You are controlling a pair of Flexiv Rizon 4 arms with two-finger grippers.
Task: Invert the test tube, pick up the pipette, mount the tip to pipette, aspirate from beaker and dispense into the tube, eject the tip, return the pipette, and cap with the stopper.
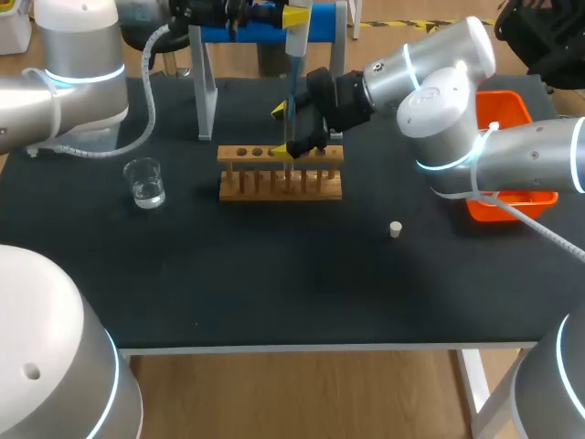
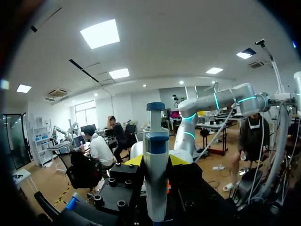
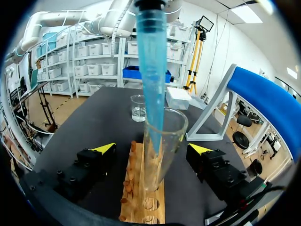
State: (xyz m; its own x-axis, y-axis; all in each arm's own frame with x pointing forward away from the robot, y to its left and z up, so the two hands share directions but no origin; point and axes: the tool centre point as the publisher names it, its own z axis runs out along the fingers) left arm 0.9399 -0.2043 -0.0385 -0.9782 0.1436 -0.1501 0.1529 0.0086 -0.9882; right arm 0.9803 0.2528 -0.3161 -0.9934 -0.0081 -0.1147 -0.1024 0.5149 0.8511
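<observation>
Closest to my right wrist camera is the blue tip [image 3: 153, 70], hanging point-down with its narrow end just inside the mouth of the test tube [image 3: 164, 141]; tip and tube share one upright axis, and that alignment is what the coming move depends on, which I judge to be dispensing. The tube stands mouth-up in the wooden rack [image 3: 136, 188]; my right gripper [image 3: 151, 148] sits around it with the fingers spread wide, one on each side and both clear of the glass, so it holds nothing. My left gripper [image 2: 155, 161] is clamped on the pipette [image 2: 155, 136], with the body upright between the yellow tips; this arm reaches in from the left and carries the tool over the rack, so it is the one placed to act. The beaker [image 3: 138, 108] stands to the left of the rack, well apart from it; the stopper [image 1: 395, 230] lies on the mat between the rack and my right arm, nearer that arm for capping.

I cannot make out whether liquid sits in the tip or in the tube; in the head view the right gripper covers only a small part of the tube, and the left gripper is partly cut off at the frame's edge.
</observation>
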